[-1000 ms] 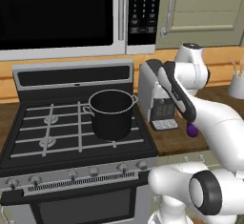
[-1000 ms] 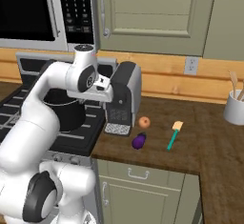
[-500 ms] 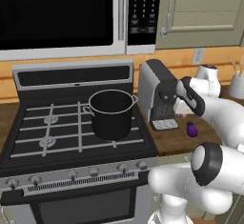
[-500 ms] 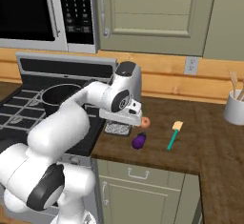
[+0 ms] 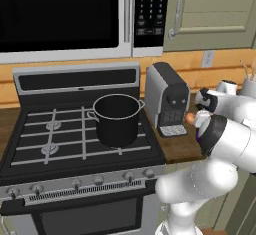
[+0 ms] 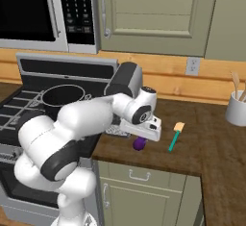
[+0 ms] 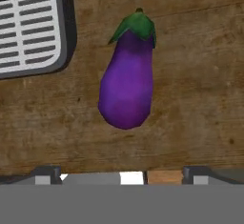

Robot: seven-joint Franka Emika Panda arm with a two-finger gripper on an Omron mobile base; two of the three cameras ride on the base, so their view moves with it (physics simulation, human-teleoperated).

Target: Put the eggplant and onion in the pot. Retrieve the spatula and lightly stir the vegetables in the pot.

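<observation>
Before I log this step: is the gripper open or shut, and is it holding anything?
Gripper: open, holding nothing; it hangs above the eggplant lying on the counter.

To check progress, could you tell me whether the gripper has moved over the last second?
Yes: the gripper swung from beside the coffee machine out over the eggplant.

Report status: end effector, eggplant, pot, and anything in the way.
End effector open, above the eggplant, not touching. Eggplant lying on the wooden counter beside the coffee machine's drip tray. Pot on the stove, nothing visible inside. Nothing over the eggplant.
</observation>
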